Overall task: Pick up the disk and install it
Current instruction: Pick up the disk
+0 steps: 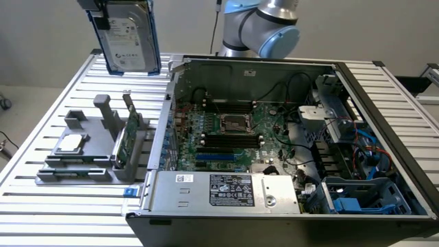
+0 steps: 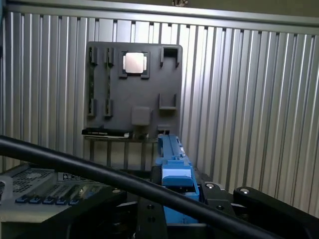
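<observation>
We lose the top of the silver-metal disk in its blue plastic carrier (image 1: pixel 127 41) and of the silver-and-blue robot arm (image 1: pixel 268 25) past the exterior view's upper edge. In the wrist view a thick black cable (image 2: pixel 99 172) crosses over part of the carrier.

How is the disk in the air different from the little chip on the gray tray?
The disk is big and long; the chip is small and square. The disk hangs upright in the air; the chip lies flat on the gray tray. The disk has a blue frame; the chip has none. Both are silver.
</observation>
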Tool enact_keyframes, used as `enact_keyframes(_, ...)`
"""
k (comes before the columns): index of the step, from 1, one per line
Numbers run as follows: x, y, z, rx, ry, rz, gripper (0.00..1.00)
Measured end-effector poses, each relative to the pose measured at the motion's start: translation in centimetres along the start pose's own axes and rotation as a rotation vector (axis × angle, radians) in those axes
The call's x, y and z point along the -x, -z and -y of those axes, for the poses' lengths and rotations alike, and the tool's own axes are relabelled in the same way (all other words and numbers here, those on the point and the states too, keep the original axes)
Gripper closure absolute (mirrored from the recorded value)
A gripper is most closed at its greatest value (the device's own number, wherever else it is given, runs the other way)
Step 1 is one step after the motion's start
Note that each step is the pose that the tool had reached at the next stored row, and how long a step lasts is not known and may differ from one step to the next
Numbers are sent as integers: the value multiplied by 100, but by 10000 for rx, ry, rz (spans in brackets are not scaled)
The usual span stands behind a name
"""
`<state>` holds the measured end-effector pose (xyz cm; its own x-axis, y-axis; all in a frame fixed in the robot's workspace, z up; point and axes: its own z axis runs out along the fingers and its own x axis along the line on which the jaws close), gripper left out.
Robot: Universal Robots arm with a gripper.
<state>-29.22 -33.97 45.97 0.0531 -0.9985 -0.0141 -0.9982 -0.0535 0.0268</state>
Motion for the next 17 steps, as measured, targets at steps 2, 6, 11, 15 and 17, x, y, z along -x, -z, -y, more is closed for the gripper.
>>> enact_keyframes(2, -26, 48, 92, 18, 1, 1, 67)
enact_keyframes(6, -81, 125, 267, 55, 0, 4, 67)
enact_keyframes(11, -181, 173, 487, 81, -2, 5, 67)
enact_keyframes(15, -263, 201, 663, 99, 0, 4, 67)
enact_keyframes(17, -298, 218, 751, 104, -2, 5, 67)
